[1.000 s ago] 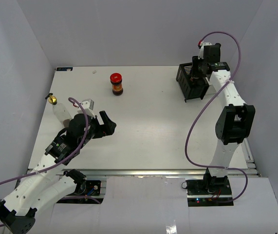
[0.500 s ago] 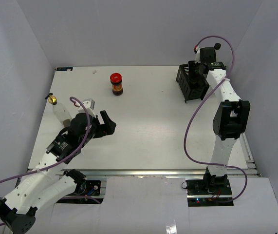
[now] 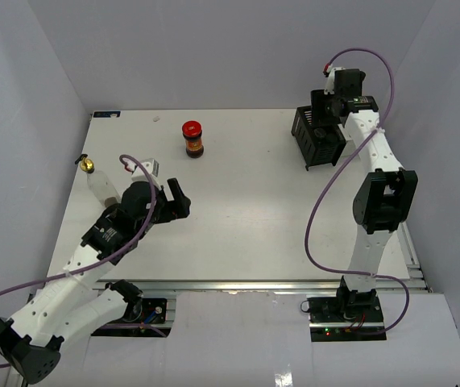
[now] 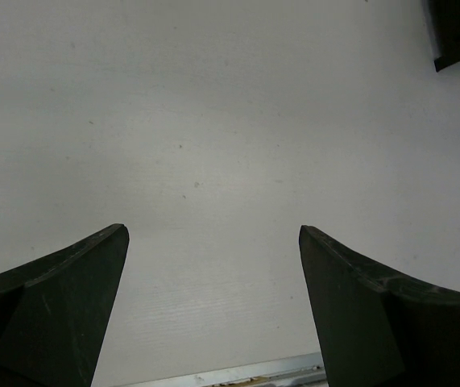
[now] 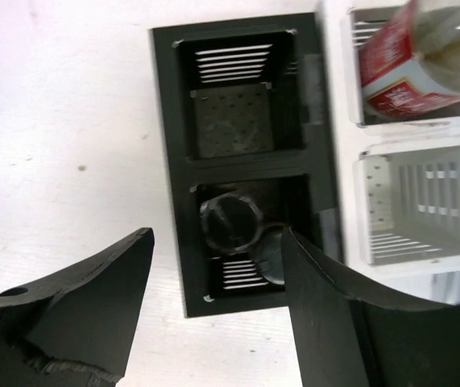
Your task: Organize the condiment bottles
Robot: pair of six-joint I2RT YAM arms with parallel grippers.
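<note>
Far left first: the clear gold-topped bottle sits at the left edge of the white surface, gold cap pointing toward that edge, and whether it stands straight or leans I cannot tell from above. Just beside it to the right, the left arm reaches in, and the left hand hangs over bare surface with nothing in it. In the wrist view its fingers are spread wide apart, only white surface between them and a corner of the black rack far off at top right. Moving along, the dark jar with red lid stands upright on its own toward the back, well apart from both arms. Over to the right, the black rack sits near the back right corner, and the right hand is poised directly above it. Its own camera looks straight down: the fingers are parted, gripping nothing, framing the rack's nearer compartment. In that compartment stands a black-capped shaker, and a second dark cap touches it, partly hidden behind the right finger. Further right, flush against the black rack, is the white rack, and the red-labelled bottle sits in its upper compartment.
</note>
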